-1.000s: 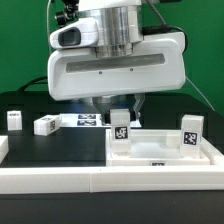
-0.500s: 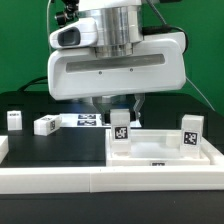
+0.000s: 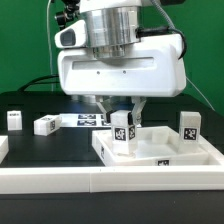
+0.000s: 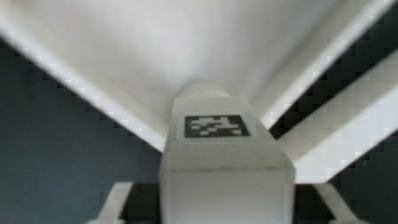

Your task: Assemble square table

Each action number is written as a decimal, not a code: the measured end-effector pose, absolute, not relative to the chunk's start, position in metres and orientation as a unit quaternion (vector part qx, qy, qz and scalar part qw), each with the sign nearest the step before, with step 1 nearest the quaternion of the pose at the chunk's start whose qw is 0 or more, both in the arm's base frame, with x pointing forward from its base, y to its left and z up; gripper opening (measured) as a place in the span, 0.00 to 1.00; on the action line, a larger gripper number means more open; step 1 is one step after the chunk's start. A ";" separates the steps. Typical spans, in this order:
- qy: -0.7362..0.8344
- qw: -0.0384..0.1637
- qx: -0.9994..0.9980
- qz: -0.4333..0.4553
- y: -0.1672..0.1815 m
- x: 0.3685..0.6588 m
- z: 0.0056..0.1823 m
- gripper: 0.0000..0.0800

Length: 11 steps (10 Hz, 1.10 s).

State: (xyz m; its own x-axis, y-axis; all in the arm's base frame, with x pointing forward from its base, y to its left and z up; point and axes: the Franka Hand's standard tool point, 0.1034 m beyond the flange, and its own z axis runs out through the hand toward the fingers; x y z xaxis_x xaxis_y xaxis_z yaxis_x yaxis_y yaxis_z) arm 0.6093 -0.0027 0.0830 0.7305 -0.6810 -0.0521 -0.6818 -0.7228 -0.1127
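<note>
Square table top [image 3: 172,150] at counter's front edge; gripper [image 3: 122,120] jaws clamp 1 leg [image 3: 122,133]. I judge leg-fitting underway; next: twist it home.

I see the first leg [image 3: 122,132] in the tray top [image 3: 160,156] at the exterior view's left, the second leg [image 3: 190,128] at its right. The third leg [image 3: 46,125] and fourth leg [image 3: 14,120] sit further left.

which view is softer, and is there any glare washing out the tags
Wrist view: soft all over, the leg close to the lens, its tag soft but its pattern still visible. Exterior view: sharper, the leg tags show as clear black-and-white squares; the white tabletop is bright, with no glare over any tag.
</note>
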 end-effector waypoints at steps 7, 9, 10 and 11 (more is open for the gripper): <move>0.585 0.060 -0.808 0.022 0.016 0.609 0.082 0.36; 0.622 0.061 -0.780 0.026 0.020 0.609 0.082 0.36; 0.616 0.061 -0.785 0.026 0.020 0.609 0.082 0.37; 0.599 0.062 -0.798 0.025 0.020 0.609 0.081 0.37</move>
